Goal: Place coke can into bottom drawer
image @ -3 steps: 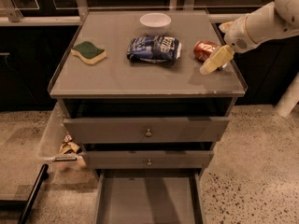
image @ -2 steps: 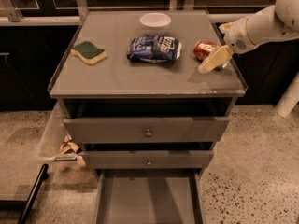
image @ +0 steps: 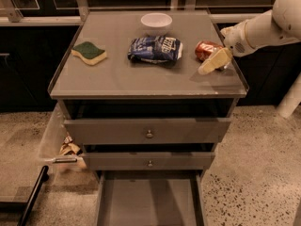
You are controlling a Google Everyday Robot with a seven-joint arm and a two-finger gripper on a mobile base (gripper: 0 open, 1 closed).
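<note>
- One coke can [image: 205,49] lay on the counter [image: 117,79], upper right of frame.
- One gripper [image: 215,60] sat just beside it; its jaws were open.
- One bottom drawer [image: 148,199] stood open at lower centre.
- Elsewhere on the counter: one snack bag [image: 155,49], one sponge [image: 89,52], one bowl [image: 156,20].

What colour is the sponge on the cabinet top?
The sponge is green over yellow, camera view; gripper beside the coke can.

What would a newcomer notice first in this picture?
The white arm reaches in from the right, its gripper at the red coke can lying near the right edge of the cabinet top. Below, the bottom drawer stands open; a blue snack bag lies in the top's middle.
</note>
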